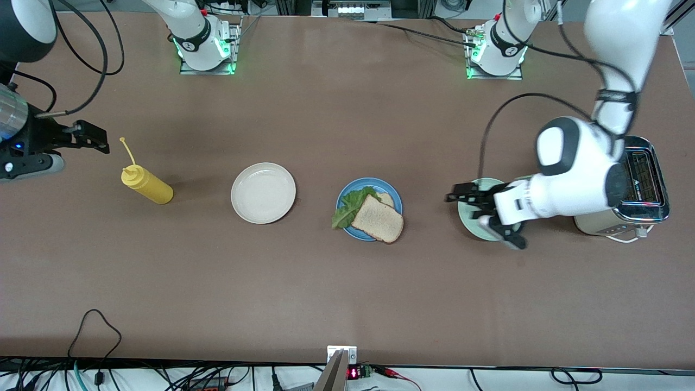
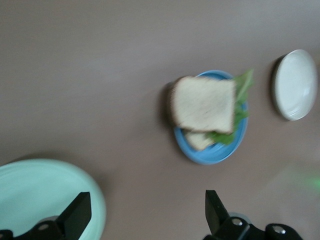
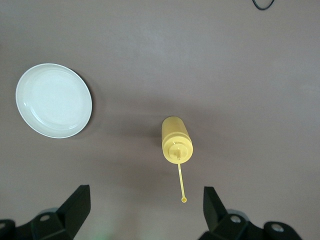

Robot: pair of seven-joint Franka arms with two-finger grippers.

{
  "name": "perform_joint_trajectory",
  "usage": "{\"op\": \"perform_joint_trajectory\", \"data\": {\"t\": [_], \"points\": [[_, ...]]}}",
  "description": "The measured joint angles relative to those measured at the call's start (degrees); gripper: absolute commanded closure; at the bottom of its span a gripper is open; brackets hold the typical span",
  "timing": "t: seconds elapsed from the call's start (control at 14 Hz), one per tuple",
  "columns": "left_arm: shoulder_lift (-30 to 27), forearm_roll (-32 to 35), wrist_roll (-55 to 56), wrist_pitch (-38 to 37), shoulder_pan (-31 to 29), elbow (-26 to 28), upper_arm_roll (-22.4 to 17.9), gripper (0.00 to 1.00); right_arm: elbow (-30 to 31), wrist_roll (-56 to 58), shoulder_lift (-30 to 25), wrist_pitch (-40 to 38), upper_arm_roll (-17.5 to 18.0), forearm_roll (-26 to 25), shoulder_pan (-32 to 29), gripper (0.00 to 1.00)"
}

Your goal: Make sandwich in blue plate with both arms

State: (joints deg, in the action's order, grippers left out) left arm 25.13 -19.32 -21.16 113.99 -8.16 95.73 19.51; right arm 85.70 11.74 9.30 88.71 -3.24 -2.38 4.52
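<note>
**Grippers both wide open, sandwich sitting on the blue plate**

Left gripper (image 1: 481,220) is spread wide w/ nothing between the fingers, up in the air over the mint-green plate (image 1: 468,213), not touching anything. In the left wrist view its two fingertips (image 2: 76,212) stand well apart w/ bare table between them. Right gripper (image 1: 76,138) is also fully open and empty, waiting over the table at the right arm's end, near the yellow squeeze bottle (image 1: 146,186).

Sandwich (image 1: 374,216) looks assembled: top slice light brown w/ a darker crust, sitting skewed, so a corner of the bottom slice pokes out on the side farther from the front cam. Crinkly green lettuce sticks out from between them toward the right arm's end and hangs over the rim. It's all on the blue plate (image 1: 398,202), mid table.

Containers: cream-white plate (image 1: 263,193) sits between bottle and blue plate, nothing on it. Mint-green plate is partly hidden by the left gripper. Toaster (image 1: 640,190) is just beside it at the left arm's end, mostly covered by the arm.
</note>
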Motion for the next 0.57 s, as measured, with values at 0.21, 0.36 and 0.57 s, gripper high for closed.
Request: {"op": "perform_joint_trajectory", "data": {"t": [0.21,0.36,0.57], "points": [[-2.1,8.6,1.5,-5.4,-1.5,-3.4,-2.1,0.00,0.4,-0.3,0.1,-0.4,-0.1,0.0,-1.0,0.00],[-4.1,12.2,5.9,-6.5,0.1,-4.4,-5.3,0.00,0.4,-0.5,0.1,-0.6,-0.1,0.0,-1.2,0.00],[-8.1,15.4,12.6,-6.8,4.0,-4.8,-12.2,0.00,0.3,-0.5,0.2,-0.6,0.0,0.0,-1.2,0.00]]}}
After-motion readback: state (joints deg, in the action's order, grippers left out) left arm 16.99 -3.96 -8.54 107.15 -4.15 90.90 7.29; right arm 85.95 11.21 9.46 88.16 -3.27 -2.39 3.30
